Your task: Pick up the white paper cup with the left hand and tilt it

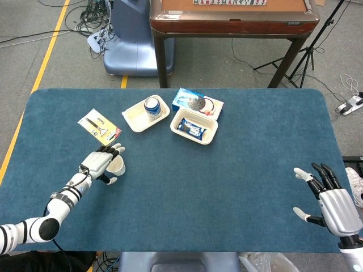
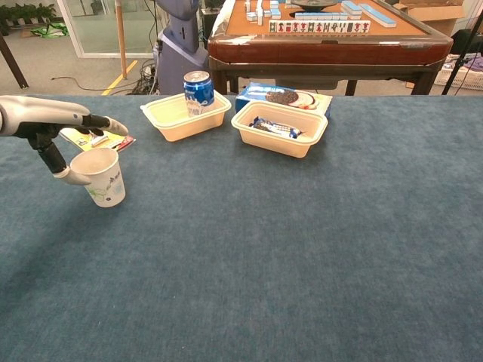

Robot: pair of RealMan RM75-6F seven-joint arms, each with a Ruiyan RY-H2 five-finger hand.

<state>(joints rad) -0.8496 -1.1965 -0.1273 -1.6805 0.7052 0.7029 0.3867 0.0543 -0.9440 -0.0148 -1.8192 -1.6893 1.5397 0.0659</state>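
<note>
Though left hand (image 1: 101,164) reaches white paper cup (image 2: 100,177), grip unclear

**Grey floor, blue felt, wooden table behind**

Blue felt-covered table (image 1: 227,187) in front. Beyond its far edge, a mahjong table (image 2: 330,41) with a reddish wooden frame and tiles on top. Grey floor (image 1: 34,62) with a yellow line (image 1: 42,68), tangled cables (image 1: 85,20), a black tripod (image 1: 306,54). Glass door (image 2: 94,26) far left.
</note>
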